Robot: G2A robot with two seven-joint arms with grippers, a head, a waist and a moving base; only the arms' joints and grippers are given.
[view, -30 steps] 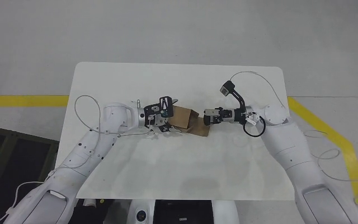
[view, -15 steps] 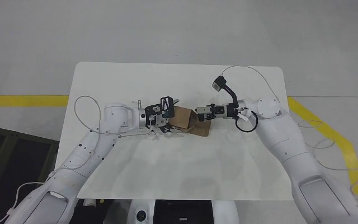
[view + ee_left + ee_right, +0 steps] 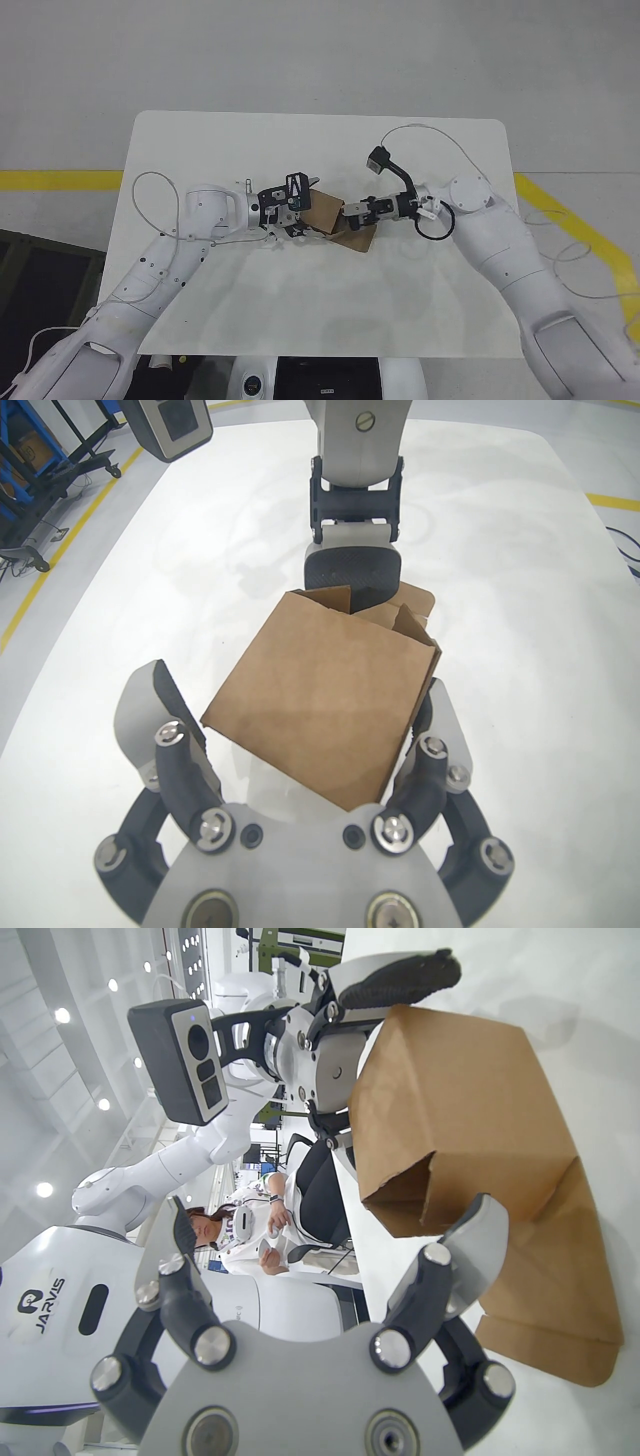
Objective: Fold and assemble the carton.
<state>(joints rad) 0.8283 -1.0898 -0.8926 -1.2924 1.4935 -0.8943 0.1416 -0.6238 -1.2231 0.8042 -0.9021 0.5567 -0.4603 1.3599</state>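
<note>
Bright, even overhead light, soft shadows

The left gripper is gripping the brown carton by its sides; the right gripper is touching the flaps at its far open end.

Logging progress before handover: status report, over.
Left tool gripping carton. Right tool open, finger at carton's open end. One flap sticking out above table.
</note>
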